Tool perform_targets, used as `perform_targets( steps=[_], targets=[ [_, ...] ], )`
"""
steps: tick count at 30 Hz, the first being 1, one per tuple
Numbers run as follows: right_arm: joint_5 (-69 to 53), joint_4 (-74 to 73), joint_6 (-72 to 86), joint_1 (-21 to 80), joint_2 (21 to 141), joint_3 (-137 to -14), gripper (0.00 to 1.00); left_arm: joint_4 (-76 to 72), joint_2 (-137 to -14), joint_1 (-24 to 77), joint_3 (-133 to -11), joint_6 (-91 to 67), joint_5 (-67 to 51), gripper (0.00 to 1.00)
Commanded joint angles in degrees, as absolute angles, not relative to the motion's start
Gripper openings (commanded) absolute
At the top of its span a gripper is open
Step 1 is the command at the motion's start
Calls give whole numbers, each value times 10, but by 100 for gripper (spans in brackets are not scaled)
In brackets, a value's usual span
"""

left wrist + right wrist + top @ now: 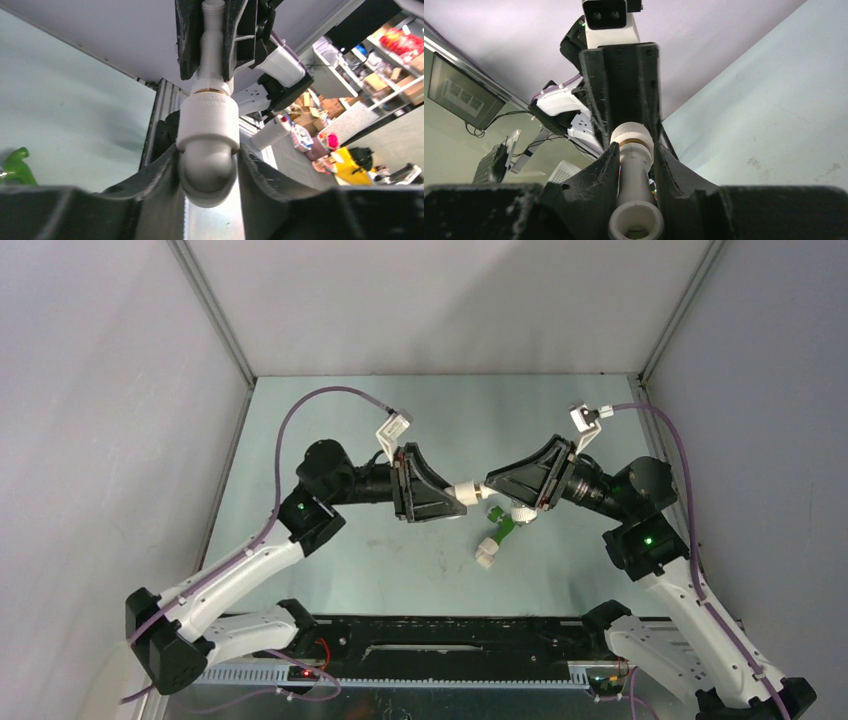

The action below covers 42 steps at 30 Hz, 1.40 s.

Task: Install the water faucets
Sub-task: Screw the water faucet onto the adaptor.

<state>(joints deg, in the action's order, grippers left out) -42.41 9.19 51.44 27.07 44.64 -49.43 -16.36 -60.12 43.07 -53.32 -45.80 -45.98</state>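
Note:
Above the table's middle, the white water faucet (520, 513) and a white elbow pipe fitting (467, 491) meet end to end between my two grippers. My left gripper (462, 492) (207, 165) is shut on the fitting (207, 145), its fingers pressed against both sides. My right gripper (492, 487) (634, 165) is shut on the white faucet's body (634, 195), whose open end faces the camera. The green water faucet (503, 530) (15, 165) lies on the table just below them, with a white fitting (487, 554) at its near end.
Grey enclosure walls close in the pale green table (350, 420) on the left, back and right. A black rail (450, 640) carrying the arm bases runs along the near edge.

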Motion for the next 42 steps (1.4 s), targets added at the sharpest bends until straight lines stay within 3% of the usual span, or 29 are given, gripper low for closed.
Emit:
perform_targets(
  steps=[1,4,7,14,19,22,27,36,38,40,42],
  targets=[
    [-406,133,530,270,445,-505,0,-150,-605,437,-572,-427,-467,28],
    [-408,117,544,270,449,-505,0,-95,-601,441,-591,-381,-450,1],
    [-416,95,570,270,459,-505,0,-35,-582,452,-606,-297,-404,0],
    [-462,44,689,274,513,-505,0,63,-499,535,-604,110,-269,0],
    [-499,20,755,290,560,-505,0,176,-498,639,-640,416,-92,0],
    [-482,3,761,312,567,-505,0,221,-516,733,-646,609,85,0],
    [-460,3,770,341,574,-505,0,35,-545,837,-540,927,360,0],
    [-468,12,789,346,582,-505,0,-87,-606,881,-528,1095,542,0],
    [-471,18,788,343,581,-505,0,-95,-606,882,-528,1093,556,9],
    [-473,22,783,338,579,-505,0,-96,-597,882,-524,1076,555,41],
    [-471,20,772,332,573,-505,0,-92,-582,882,-517,1050,546,81]
  ],
)
